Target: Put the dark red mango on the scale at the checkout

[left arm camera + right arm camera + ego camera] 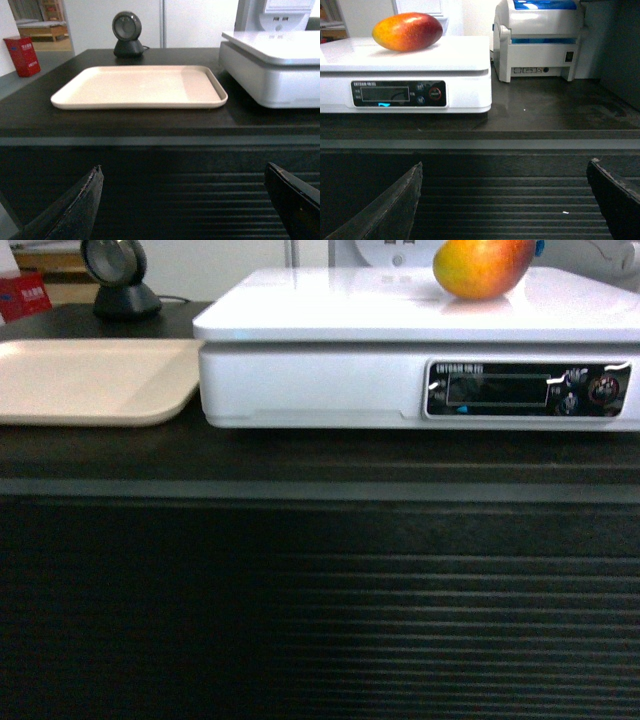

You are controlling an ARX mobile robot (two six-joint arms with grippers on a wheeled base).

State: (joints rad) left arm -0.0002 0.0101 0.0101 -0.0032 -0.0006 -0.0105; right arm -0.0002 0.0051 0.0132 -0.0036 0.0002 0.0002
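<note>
Left gripper (187, 200) and right gripper (505, 200) both spread wide, empty, low in their wrist views, level before the checkout's (320, 590) ribbed front. One dark red mango (482, 267) lying atop one scale (400, 350), upper right. One beige tray (90, 380), one scanner (120, 280) and one label printer (540, 40) on the counter.

Dark wood-grain table (320, 455) with ribbed front carried a white scale (320, 380), a beige tray (90, 380) just beside it, a round black scanner (128, 34), and a white printer (540, 40).
</note>
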